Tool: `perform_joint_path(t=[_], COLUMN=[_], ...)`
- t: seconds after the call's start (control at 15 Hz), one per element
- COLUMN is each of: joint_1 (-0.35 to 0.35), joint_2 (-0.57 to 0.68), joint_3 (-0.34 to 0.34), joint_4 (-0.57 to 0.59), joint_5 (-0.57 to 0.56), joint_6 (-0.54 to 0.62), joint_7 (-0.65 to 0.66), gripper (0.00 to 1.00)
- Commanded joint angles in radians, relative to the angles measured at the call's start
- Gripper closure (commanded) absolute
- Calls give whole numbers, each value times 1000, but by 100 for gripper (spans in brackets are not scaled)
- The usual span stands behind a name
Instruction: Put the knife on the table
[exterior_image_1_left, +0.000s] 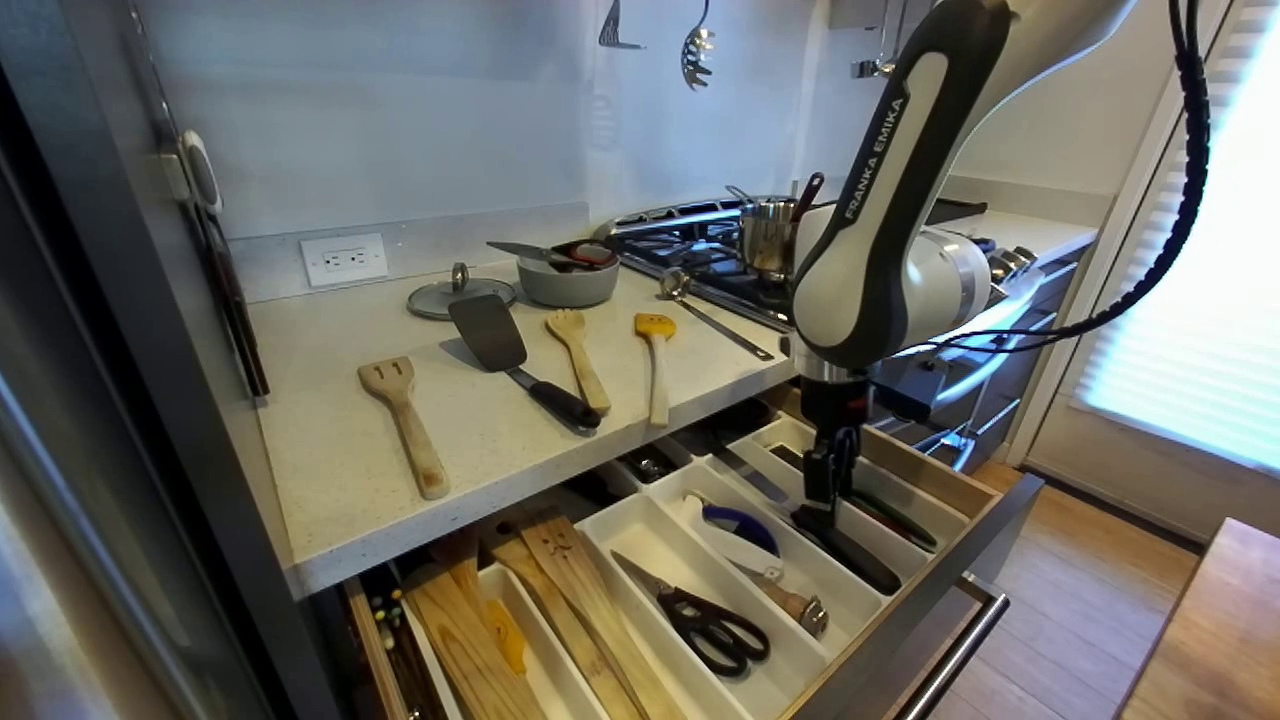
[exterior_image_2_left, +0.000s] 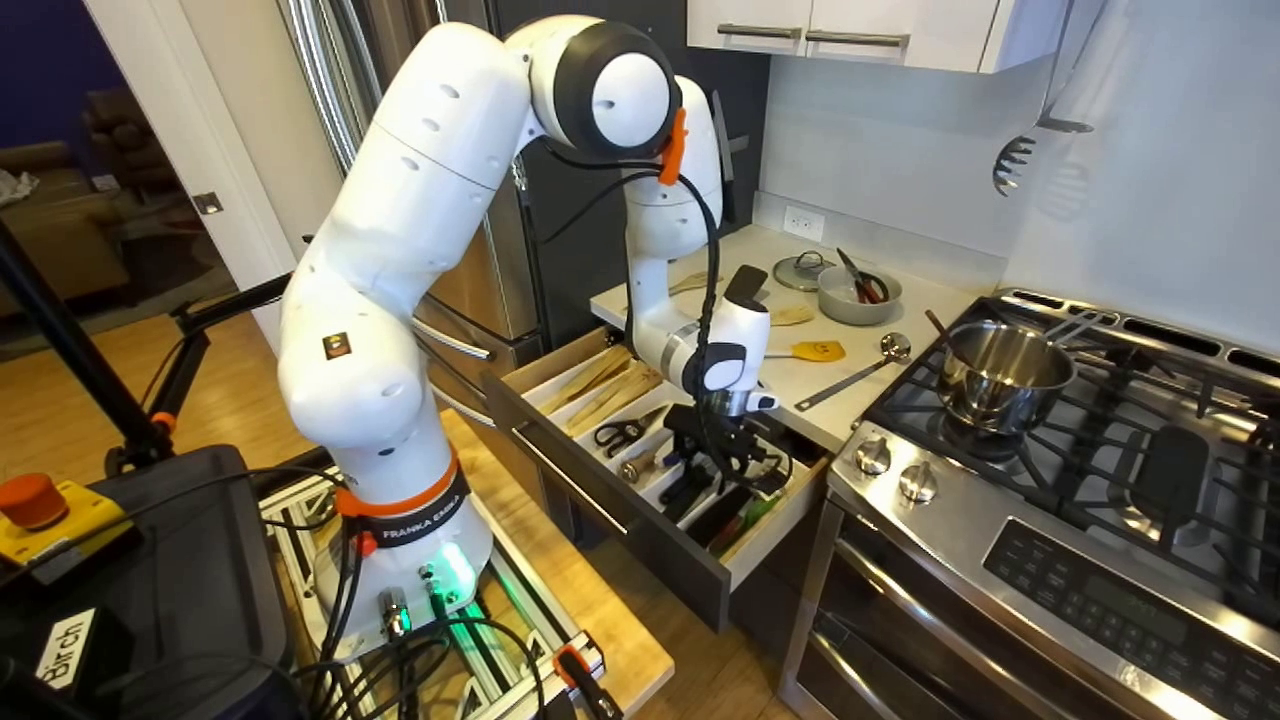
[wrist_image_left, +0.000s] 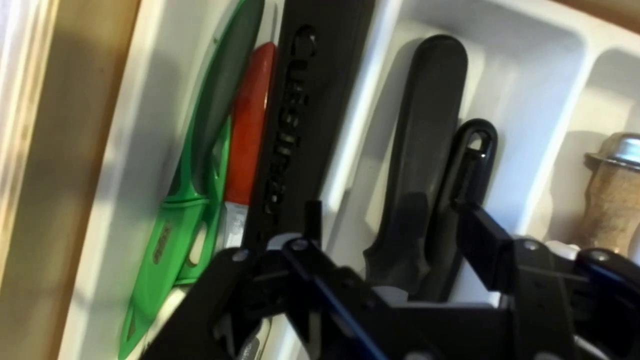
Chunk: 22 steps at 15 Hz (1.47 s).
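Observation:
The knife (exterior_image_1_left: 855, 560) lies in a white compartment of the open drawer, its blade towards the counter. In the wrist view its broad black handle (wrist_image_left: 432, 110) runs up from between the jaws, and the gripper hides the blade. A slimmer black handle with a hole (wrist_image_left: 467, 165) lies right beside it. My gripper (wrist_image_left: 392, 222) is open, one finger on each side of both handles. In an exterior view the gripper (exterior_image_1_left: 825, 505) points down, low over the knife. The table, a pale countertop (exterior_image_1_left: 520, 445), lies behind the drawer and also shows in an exterior view (exterior_image_2_left: 840, 415).
Black scissors (exterior_image_1_left: 710, 630) and wooden utensils (exterior_image_1_left: 570, 600) lie in other compartments. A green-handled tool (wrist_image_left: 165, 250) and a red handle (wrist_image_left: 250, 125) lie beside the knife's compartment. The countertop bears a black spatula (exterior_image_1_left: 490, 335), wooden spoons and a grey pot (exterior_image_1_left: 565, 288). The gas stove (exterior_image_2_left: 1100, 400) adjoins.

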Motion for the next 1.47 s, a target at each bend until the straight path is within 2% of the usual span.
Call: perform_joint_path(t=[0.0, 0.07, 0.27, 0.47, 0.53, 0.8, 1.2, 1.4], joint_1=[37, 42, 45, 52, 50, 46, 42, 46], joint_2=[-28, -29, -19, -14, -11, -2, 22, 52], joint_3=[-17, -14, -1, -2, -1, -4, -20, -31], joint_4=[-56, -62, -64, -57, -53, -45, -30, -1], joint_5=[-48, -53, -52, -48, -46, -41, -39, -37], joint_6=[71, 84, 101, 99, 94, 86, 79, 64], joint_7=[37, 40, 46, 57, 60, 73, 95, 110], gripper=[21, 17, 21, 31, 30, 48, 44, 47])
